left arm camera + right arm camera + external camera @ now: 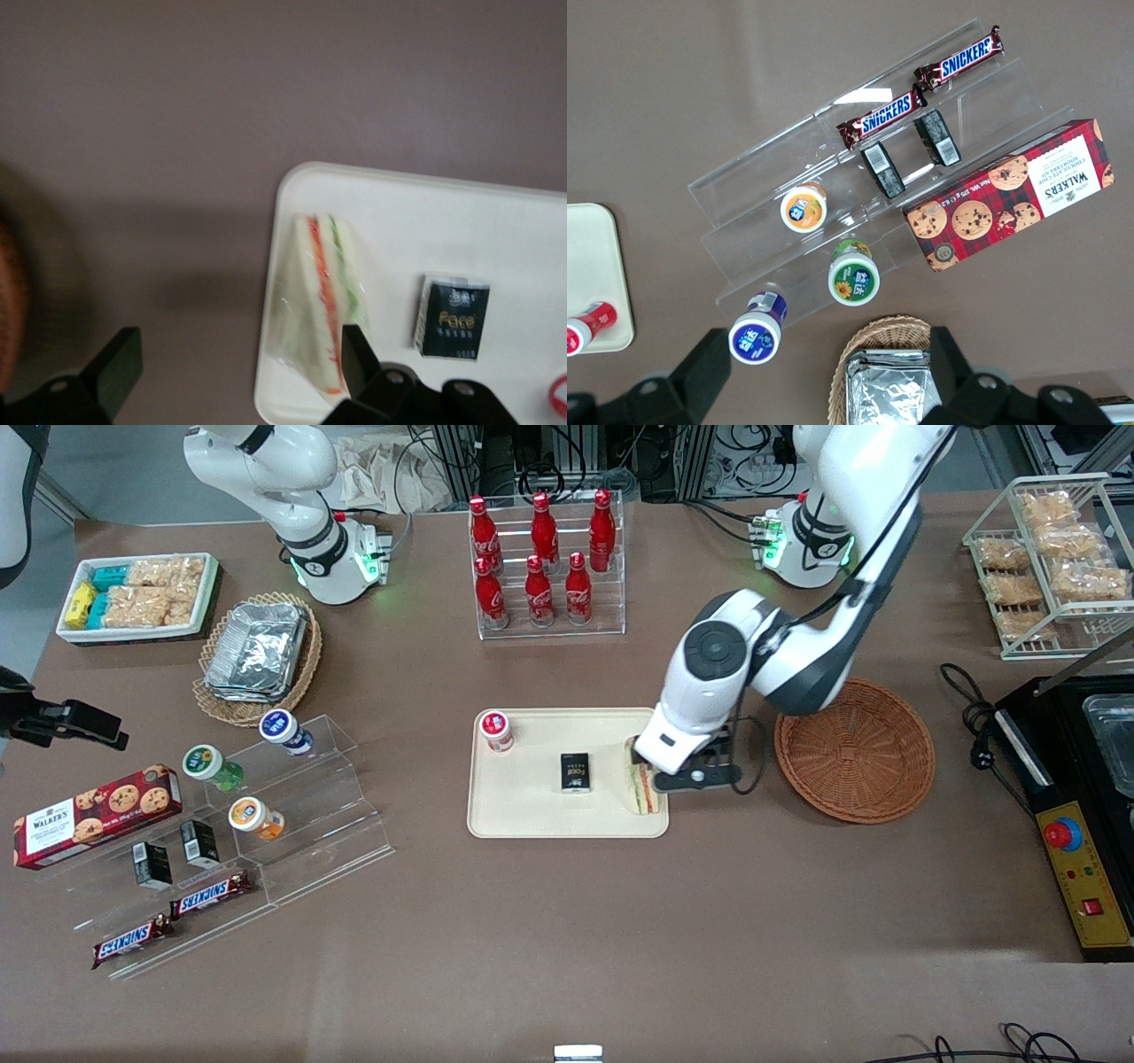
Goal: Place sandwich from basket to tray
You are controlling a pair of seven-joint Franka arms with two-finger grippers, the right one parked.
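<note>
Even overhead light, soft shadows; glare on foil containers (255,646); wrist view of sandwich (317,305) blurred.

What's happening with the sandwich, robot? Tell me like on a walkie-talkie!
Gripper open, just above the tray's basket-side edge. Sandwich lying on the tray, released. Basket empty. Small dark box and red-capped cup sit clear of it.

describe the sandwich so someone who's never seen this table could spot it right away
Find the cream tray at the table's middle. The sandwich lies on its end nearest the brown wicker basket, just under the open gripper. Unlike the small black box and red-capped cup beside it, it is a pale wedge with red and green layers.
</note>
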